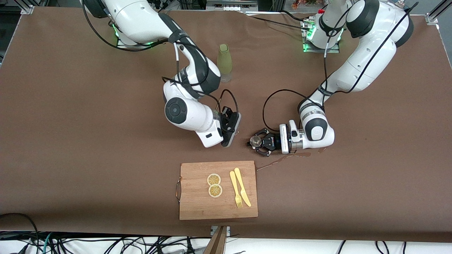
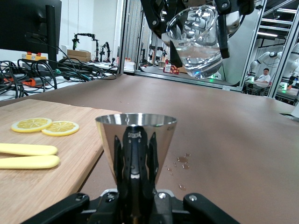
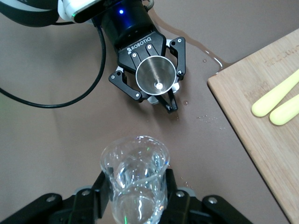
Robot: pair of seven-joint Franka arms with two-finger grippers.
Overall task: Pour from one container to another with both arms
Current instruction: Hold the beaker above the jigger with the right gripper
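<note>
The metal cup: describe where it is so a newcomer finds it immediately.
Start at the wooden cutting board. Just farther from the front camera, the left gripper grips a small metal cone cup, upright above the table. It is shiny steel; the right gripper holds a clear glass.

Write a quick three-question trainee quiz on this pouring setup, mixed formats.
1. True or false: the left claw is shut on a metal cone cup.
2. What does the right claw hold? A) green bottle B) clear glass with water C) fork
3. Fill in: the lemon slices lie on the ____.

Key: 1 true. 2 B, the clear glass; the green bottle stands untouched near the right arm's base. 3 cutting board, beside the yellow fork and knife.
</note>
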